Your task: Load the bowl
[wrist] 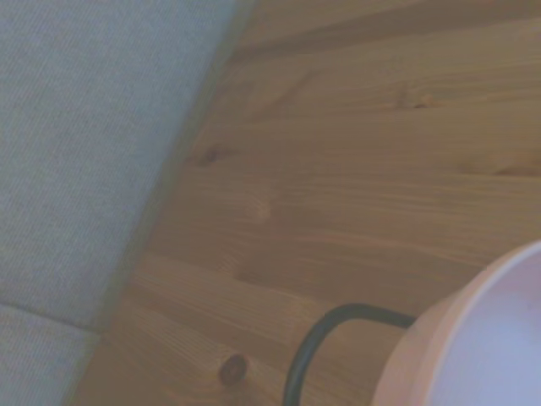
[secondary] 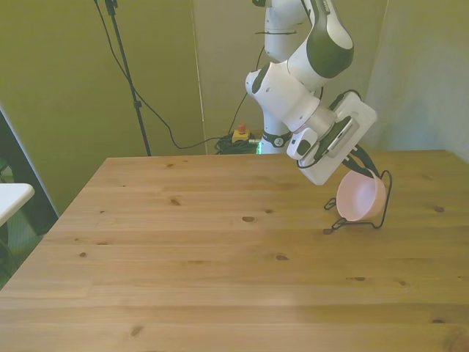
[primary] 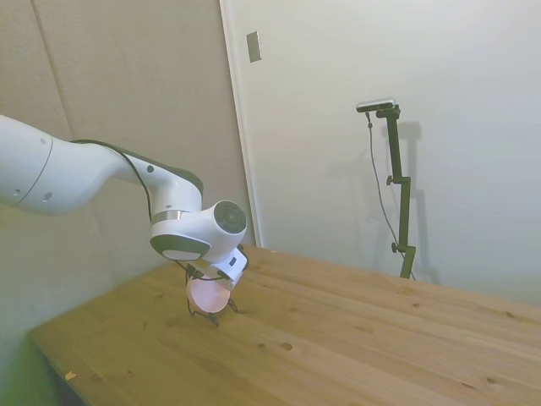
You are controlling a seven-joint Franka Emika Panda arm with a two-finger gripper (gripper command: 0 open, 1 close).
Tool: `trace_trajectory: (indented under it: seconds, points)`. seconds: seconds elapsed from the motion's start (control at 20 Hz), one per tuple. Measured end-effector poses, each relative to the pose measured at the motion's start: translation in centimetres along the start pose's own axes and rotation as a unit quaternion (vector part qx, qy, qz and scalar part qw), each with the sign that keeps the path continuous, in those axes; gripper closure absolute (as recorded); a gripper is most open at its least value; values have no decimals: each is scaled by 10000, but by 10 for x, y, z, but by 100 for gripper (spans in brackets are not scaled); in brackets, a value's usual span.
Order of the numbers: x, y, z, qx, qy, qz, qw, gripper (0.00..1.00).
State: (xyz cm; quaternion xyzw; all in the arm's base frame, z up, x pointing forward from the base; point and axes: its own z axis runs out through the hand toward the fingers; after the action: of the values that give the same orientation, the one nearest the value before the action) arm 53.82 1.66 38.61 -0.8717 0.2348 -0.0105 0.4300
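Pink plastic bowl [secondary: 358, 196] stands on edge in the wire rack [secondary: 382, 196] near the tabletop's [secondary: 183, 249] edge, my gripper [secondary: 357, 163] at its rim, jaws set to closed; pulling away crookedly could tip it out.

We see a wooden table [primary: 355, 338] of knotty pine planks. In the side view, pale plain walls [primary: 456, 68] stand behind it, with a white door frame [primary: 239, 127] and a small grey wall plate [primary: 254, 46]. In the front view, black cables [secondary: 157, 117] trail down the yellowish wall.
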Motion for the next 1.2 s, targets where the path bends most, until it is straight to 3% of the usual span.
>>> trace_trajectory:
  seconds: [0.65,0.95,1.2]
  points:
    - [3,-7,-6,38,60,-47,10000,0]
    - [1,-18,-40,59,318,17,9995,0]
    - [-13,-28,-83,-421,620,317,9967,0]
